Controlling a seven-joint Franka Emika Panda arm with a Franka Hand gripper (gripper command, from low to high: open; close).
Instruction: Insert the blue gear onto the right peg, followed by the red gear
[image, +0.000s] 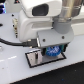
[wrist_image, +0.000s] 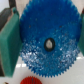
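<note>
Exterior view: the arm's jaws, closed on the blue gear (image: 53, 50), hold it low over the grey black-edged plate (image: 35, 59) lying on the white surface (image: 15, 67). Wrist view: the blue gear (wrist_image: 49, 42) fills the frame between the teal fingers (wrist_image: 10, 46), with the red gear (wrist_image: 28, 80) partly visible at the edge.

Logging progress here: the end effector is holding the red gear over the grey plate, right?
Not quite. The end effector holds the blue gear, not the red gear, over the grey plate; the wrist view shows this.
</note>
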